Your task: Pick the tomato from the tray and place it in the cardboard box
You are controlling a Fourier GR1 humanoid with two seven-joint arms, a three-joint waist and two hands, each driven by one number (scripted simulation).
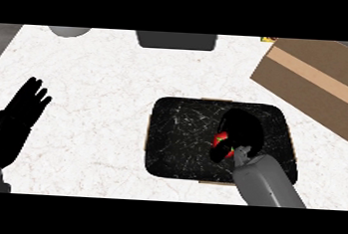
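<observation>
White marbled desk: right robot hand curled over tomato, tomato not yet lifted off black tray; carry to cardboard box remains; left robot hand open, resting at left edge.
</observation>
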